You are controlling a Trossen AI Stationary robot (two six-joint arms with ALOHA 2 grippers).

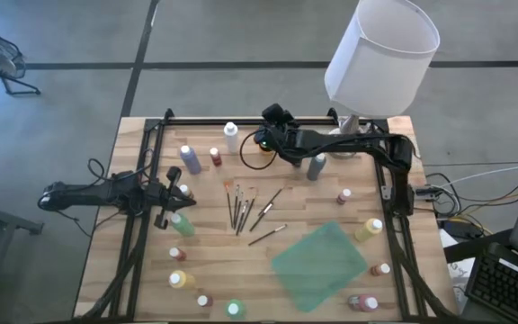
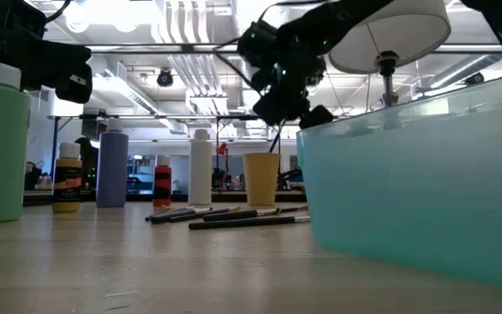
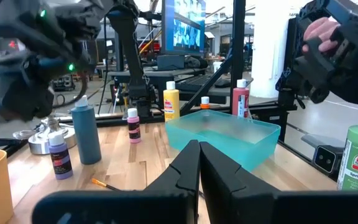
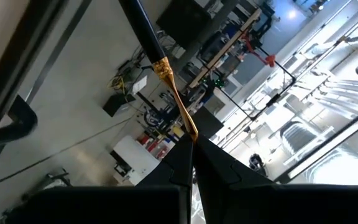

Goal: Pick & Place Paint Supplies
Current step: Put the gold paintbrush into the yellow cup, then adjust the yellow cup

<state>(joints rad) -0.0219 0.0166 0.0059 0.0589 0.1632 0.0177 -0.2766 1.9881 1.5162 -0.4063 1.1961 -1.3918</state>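
High: right gripper (image 1: pixel 272 117) is raised over the tan cup (image 1: pixel 257 150) at the surface's back, likely for a drop; teal tray (image 1: pixel 319 264) looks empty.
Low: loose brushes (image 2: pixel 225 215) lie flat.
Left wrist: left gripper (image 3: pixel 199 163) idle, jaws together, empty.
Right wrist: jaws clamped on a brush (image 4: pixel 160 68) by its bristle end.

worktop (image 1: pixel 313 202): showing pale, matt wood planks | bin (image 3: pixel 229 134) at centre frame: looking like translucent teal plastic, smooth | brush (image 4: pixel 166 78): showing a glossy black handle and shiny gold metal ferrule | lamp shade (image 1: pixel 380 56) at upper right: appearing matt white | bottles (image 2: pixel 111 168): looking like smooth plastic
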